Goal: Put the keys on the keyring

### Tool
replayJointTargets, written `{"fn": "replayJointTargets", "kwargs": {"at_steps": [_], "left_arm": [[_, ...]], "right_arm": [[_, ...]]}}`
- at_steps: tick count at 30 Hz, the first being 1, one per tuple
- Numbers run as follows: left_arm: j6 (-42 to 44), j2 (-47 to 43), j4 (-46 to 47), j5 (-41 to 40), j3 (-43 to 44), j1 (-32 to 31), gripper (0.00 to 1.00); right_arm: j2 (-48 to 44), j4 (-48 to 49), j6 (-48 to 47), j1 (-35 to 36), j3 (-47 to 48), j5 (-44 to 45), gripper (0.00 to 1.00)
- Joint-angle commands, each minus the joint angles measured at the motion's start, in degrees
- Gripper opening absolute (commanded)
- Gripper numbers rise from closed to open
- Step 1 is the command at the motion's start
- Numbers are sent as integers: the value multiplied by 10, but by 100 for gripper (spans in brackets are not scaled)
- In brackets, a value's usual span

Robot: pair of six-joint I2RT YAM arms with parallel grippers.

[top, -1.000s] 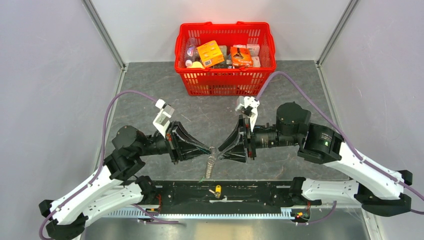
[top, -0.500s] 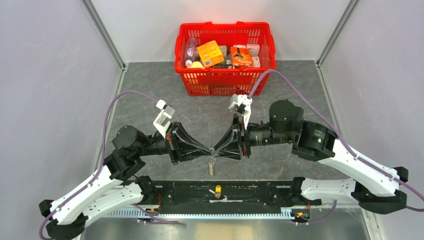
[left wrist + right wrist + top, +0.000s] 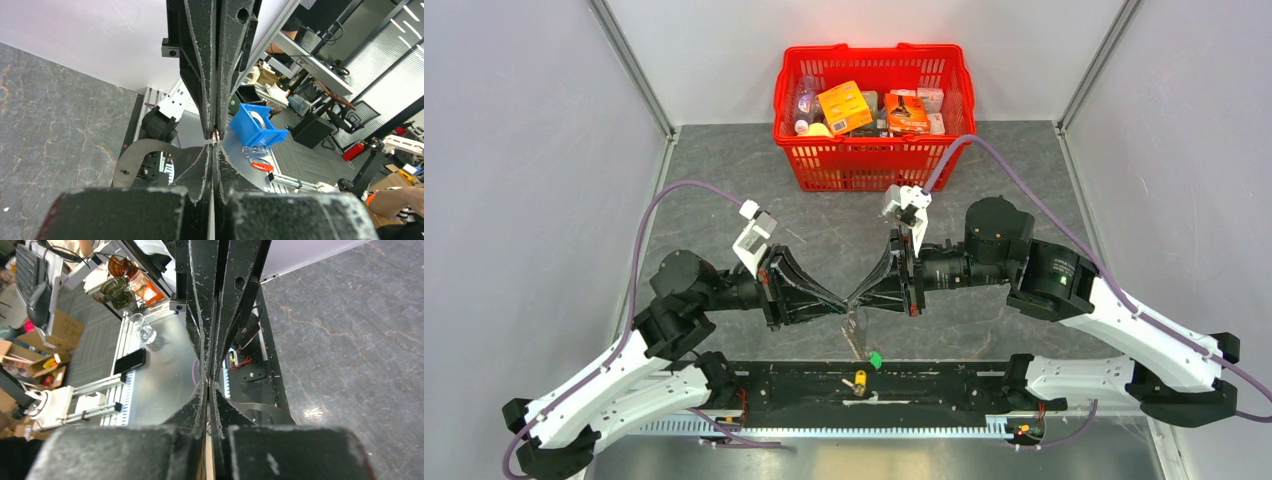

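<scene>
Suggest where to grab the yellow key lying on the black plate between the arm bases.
Take the yellow key by its plastic head, straight down from above. It lies flat on the black plate, so likely only a top approach reaches it, and the head is its bulkiest part; the metal blade looks too thin to pinch. How it is turned is too small to tell.

Too thin to trace, the keyring (image 3: pixel 858 328) vanishes where left pincer (image 3: pixel 845 304) meets right pincer (image 3: pixel 853 299).
</scene>
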Motion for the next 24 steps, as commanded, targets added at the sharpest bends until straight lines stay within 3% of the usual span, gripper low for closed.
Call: {"fn": "replayJointTargets", "kwargs": {"at_steps": [1,5,11,14,24], "left_arm": [[8,2,28,12,19,1,2],[2,5,38,11,18,1,2],[-7,5,55,5,9,1,26],[-8,6,59,1,8,1,33],[-12,6,70,-4,-2,1,34]], "right_arm": [[2,19,-3,3,22,-19,0],[-4,33,2,2,9,-10,0],[-31,77,25,2,-27,26,0],[-34,83,30,3,-33,28,0],[-86,203,81,3,-112,82,0]]}}
